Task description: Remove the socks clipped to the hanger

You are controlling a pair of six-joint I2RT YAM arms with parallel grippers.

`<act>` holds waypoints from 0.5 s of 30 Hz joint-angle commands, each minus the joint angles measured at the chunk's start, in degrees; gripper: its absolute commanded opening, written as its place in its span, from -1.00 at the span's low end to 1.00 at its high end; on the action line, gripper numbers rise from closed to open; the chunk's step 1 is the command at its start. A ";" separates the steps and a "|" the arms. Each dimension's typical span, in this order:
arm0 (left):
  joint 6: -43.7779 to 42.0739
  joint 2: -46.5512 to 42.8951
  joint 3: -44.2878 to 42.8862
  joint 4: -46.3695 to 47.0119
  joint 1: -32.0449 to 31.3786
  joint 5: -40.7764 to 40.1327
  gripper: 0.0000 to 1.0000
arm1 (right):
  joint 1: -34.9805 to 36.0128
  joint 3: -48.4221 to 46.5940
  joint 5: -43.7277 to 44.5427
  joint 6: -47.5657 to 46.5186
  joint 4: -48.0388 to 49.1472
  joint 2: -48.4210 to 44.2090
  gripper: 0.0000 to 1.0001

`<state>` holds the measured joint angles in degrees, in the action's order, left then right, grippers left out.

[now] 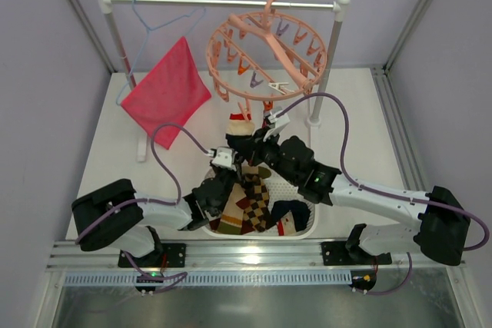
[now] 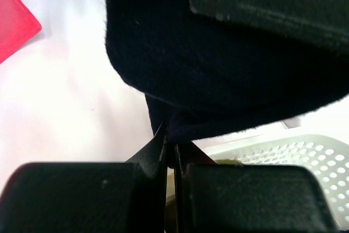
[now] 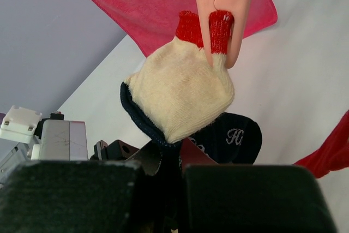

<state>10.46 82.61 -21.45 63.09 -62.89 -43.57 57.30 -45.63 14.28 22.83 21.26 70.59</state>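
The salmon-pink ring hanger (image 1: pixel 265 51) hangs from the rail. One of its clips (image 3: pixel 226 20) pinches a cream sock with a red cuff (image 3: pixel 182 94) (image 1: pixel 240 122). Just under the cream part hangs the same sock's navy foot (image 3: pixel 234 137) (image 2: pixel 218 69). My left gripper (image 2: pixel 170 148) (image 1: pixel 237 155) is shut on the navy foot's lower edge. My right gripper (image 3: pixel 180 159) (image 1: pixel 257 145) is shut on dark navy fabric right below the cream part. Both grippers meet under the hanger's near rim. Argyle socks (image 1: pixel 250 205) lie in the basket.
A white perforated basket (image 1: pixel 307 224) (image 2: pixel 305 151) sits between the arm bases. A pink-red cloth (image 1: pixel 165 91) (image 3: pixel 152 4) hangs on a light-blue wire hanger (image 1: pixel 157 21) at the rail's left. The rack's posts (image 1: pixel 327 67) stand on the white table.
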 commanded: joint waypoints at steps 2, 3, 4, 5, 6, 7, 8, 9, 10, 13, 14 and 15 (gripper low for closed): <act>0.88 -0.95 -0.26 4.85 0.05 -2.66 -1.00 | 0.36 0.45 0.74 -0.07 1.51 -2.03 -0.92; 0.97 -1.31 0.35 4.85 0.05 -2.66 -1.00 | 0.36 0.62 0.83 0.02 1.51 -2.03 -0.92; 1.23 -1.74 0.53 4.76 0.05 -2.57 -1.00 | 0.36 0.63 1.01 0.02 1.51 -2.12 -0.92; 1.75 -2.53 0.88 4.59 0.05 -2.40 -0.99 | 0.36 0.63 1.10 -0.07 1.51 -2.12 -0.92; 1.85 -2.89 1.41 4.41 -0.04 -1.96 -0.99 | 0.36 0.71 1.18 0.02 1.51 -2.03 -0.92; 2.02 -3.24 1.67 4.41 -0.12 -1.96 -0.99 | 0.36 0.71 1.27 -0.07 1.59 -2.03 -0.92; 1.93 -3.59 1.94 4.58 -0.39 -2.04 -0.99 | 0.36 0.63 1.10 0.02 1.60 -2.03 -0.92; 1.85 -3.59 2.20 4.76 -0.39 -2.65 -1.00 | 0.36 0.63 1.18 0.02 1.60 -1.86 -0.92; 1.85 -3.59 2.38 5.02 -0.47 -3.01 -0.99 | 0.27 0.63 1.10 0.11 1.68 -1.86 -0.92; 1.85 -4.30 3.52 6.08 -0.56 -3.10 -0.99 | 0.36 0.45 1.10 -0.07 0.90 -1.77 -0.82; 1.93 -4.56 3.78 5.82 -0.65 -3.01 -0.99 | 0.36 0.36 1.36 -0.07 0.46 -1.68 -0.66; 2.46 -5.00 3.79 5.29 -0.65 -2.92 -0.99 | 0.36 0.28 1.71 -0.24 0.11 -1.77 -0.36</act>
<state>11.75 79.75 -18.59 64.07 -63.29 -44.25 57.30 -44.99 14.52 22.85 20.86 70.30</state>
